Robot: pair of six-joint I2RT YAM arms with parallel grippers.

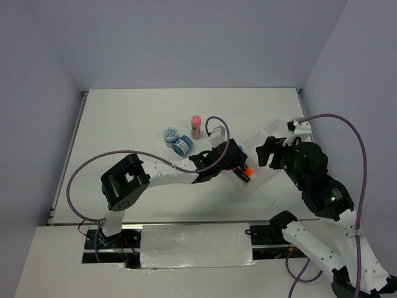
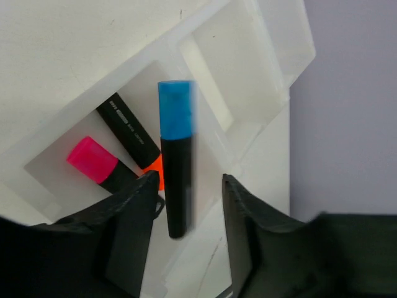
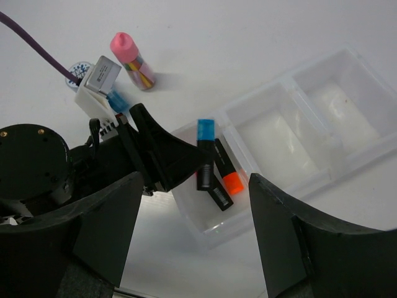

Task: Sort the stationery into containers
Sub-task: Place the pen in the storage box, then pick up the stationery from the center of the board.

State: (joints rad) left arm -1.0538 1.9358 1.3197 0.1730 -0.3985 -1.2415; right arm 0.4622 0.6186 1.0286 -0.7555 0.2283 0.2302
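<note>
Stationery, room around it: the discs point(image 1: 170, 135) and the tube point(image 1: 196, 126) stand mid-surface point(image 1: 124, 112), with open white surface to their left and beyond them. The markers are at the tray, which hems them in with its walls.
Tray point(image 3: 273, 146), edges: it lies diagonally on the right half of the surface. Its far end is near the right edge and its near end is under my left tool.
Left tool point(image 2: 189, 180): the fingers are spread, with the blue-capped marker point(image 2: 175, 167) between them. A gap shows on each side, so nothing is gripped.
Right tool point(image 3: 195, 180): it is spread wide above the tray's middle and holds nothing.
Blue-capped marker, place: it is over the end compartment and slightly blurred. I cannot tell whether it rests on the floor yet.
Pink-capped marker point(image 2: 93, 159): it lies in that same end compartment.
Orange-capped marker point(image 2: 131, 131): it lies in that compartment too, just beside the pink one.
Marker looks: short black barrels, each with a bright cap.
Disc looks: small and round, blue with a white pattern. The two sit just beside each other.
Tube looks: small and upright, with a pink cap. It stands near the discs but apart from them.
Tray looks: translucent white.
Count: three markers, two discs, one tube, one tray of three compartments.
</note>
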